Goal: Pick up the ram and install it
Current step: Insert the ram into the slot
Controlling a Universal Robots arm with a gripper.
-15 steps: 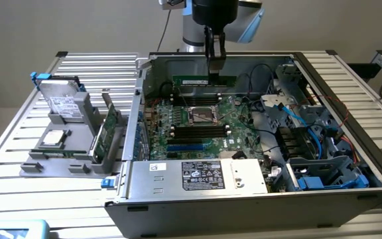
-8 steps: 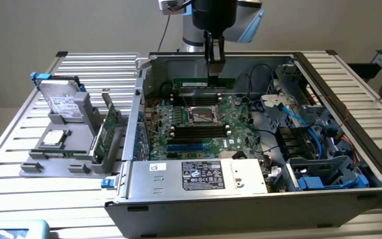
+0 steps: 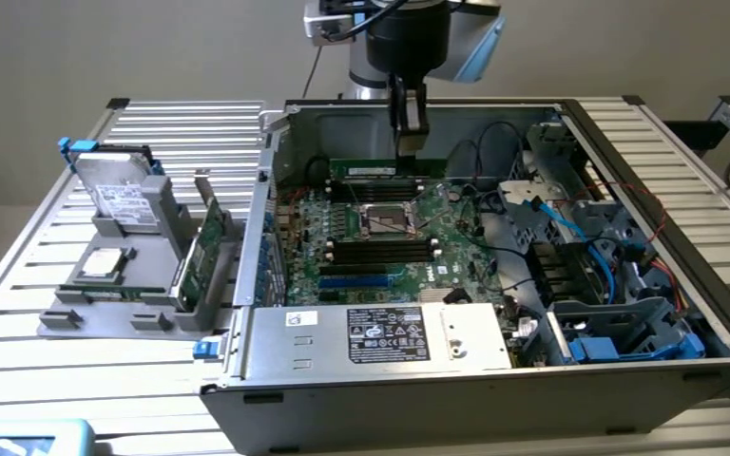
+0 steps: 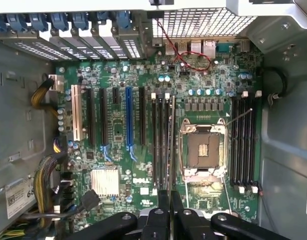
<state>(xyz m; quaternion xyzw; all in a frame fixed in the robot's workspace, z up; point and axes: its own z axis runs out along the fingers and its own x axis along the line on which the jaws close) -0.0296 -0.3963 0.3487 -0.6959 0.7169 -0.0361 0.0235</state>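
Observation:
The ram (image 3: 368,169) is a slim green stick lying along the memory slots on the far side of the CPU socket (image 3: 388,220), inside the open computer case (image 3: 492,404). My gripper (image 3: 407,152) hangs straight down from the arm onto the ram, a little right of its middle in the exterior view. From the wrist, the ram (image 4: 172,145) appears edge-on as a thin line over the black slots (image 4: 161,145) beside the socket (image 4: 202,150). The gripper (image 4: 170,202) is shut on it, its black fingers (image 4: 163,210) pressed to either side. Whether the ram is seated in the slot cannot be told.
A grey parts holder (image 3: 73,318) at the exterior view's left carries a hard drive (image 3: 118,195), a broad green expansion card (image 3: 206,249) and a chip (image 3: 105,264). The power supply (image 3: 378,334) sits at the case front. Blue cables and drive cages (image 3: 619,323) crowd the exterior view's right.

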